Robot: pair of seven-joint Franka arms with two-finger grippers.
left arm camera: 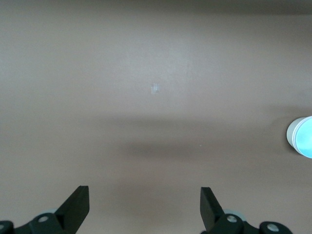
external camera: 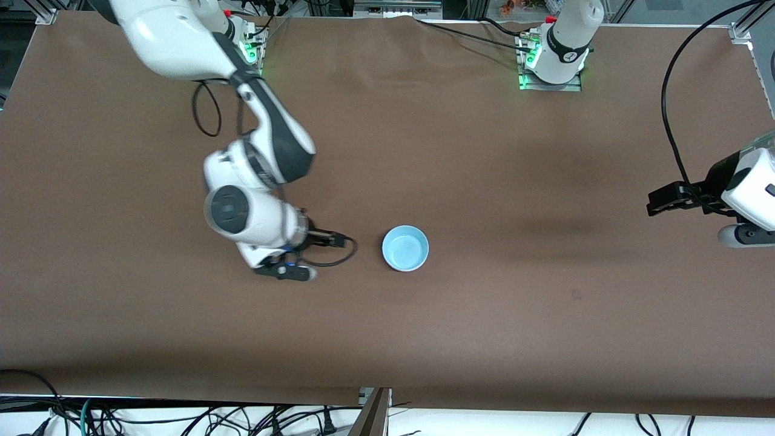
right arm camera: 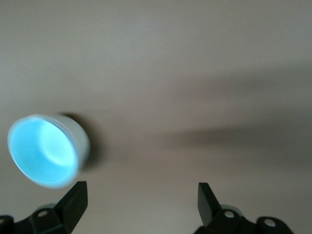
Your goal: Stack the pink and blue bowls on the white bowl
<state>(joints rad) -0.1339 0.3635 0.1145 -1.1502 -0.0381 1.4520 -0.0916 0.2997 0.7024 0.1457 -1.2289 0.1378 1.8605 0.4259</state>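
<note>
A single stack of bowls, with the blue bowl (external camera: 405, 247) showing on top, is sitting near the middle of the front view on the brown surface (external camera: 484, 181). In the right wrist view a white outer wall is showing beneath the blue rim (right arm camera: 46, 150). The right end effector (external camera: 284, 266) is hanging just beside the stack, toward the right arm's end, its fingers (right arm camera: 73, 200) spread and empty. The left end effector (left arm camera: 145, 204) is waiting at the right edge of the front view, well apart from the stack, fingers likewise spread over bare surface.
</note>
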